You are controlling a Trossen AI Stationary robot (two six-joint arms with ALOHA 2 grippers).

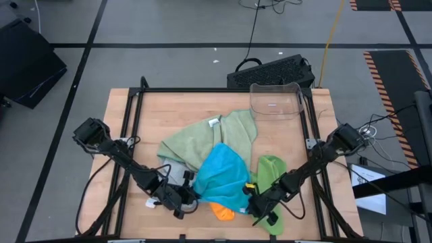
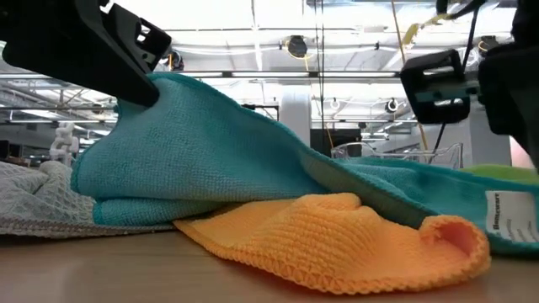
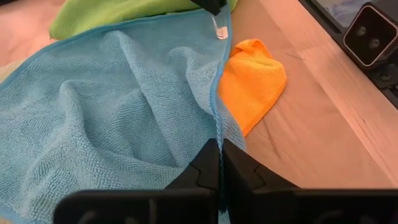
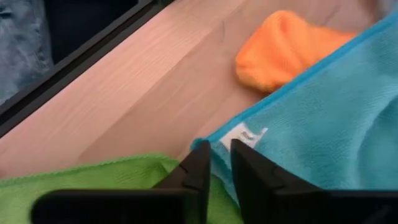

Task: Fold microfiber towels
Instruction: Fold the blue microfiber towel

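Pile of microfiber towels sitting mid-table toward the near edge of the wooden table [image 1: 283,131]. Bright blue towel [image 1: 223,174] on top, bunched up and lifted a bit at the near-left corner. Left gripper [image 1: 191,198] clamped on the blue towel's near-left edge, fingers [image 3: 202,171] pressed together with the hem running right between them. Right gripper [image 1: 252,196] still slightly open, closing on the other near corner, right by the little white tag [image 4: 244,137], fingers [image 4: 198,165] close together around the blue edge. Orange towel [image 1: 223,212] poking out from under the blue one at the near edge, between the two grippers, lying crumpled flat on the wood. Lime green towel [image 1: 271,170] just beside the blue one on the right, partly under the right gripper. Sage green towel [image 1: 202,138] spread out behind, tucked under the blue, with a small tag showing near its far edge. Grey towel [image 2: 34,198] peeking out on the left, under the blue. Clear plastic bin [image 1: 275,100] standing at the far side of the table, close to the pile.
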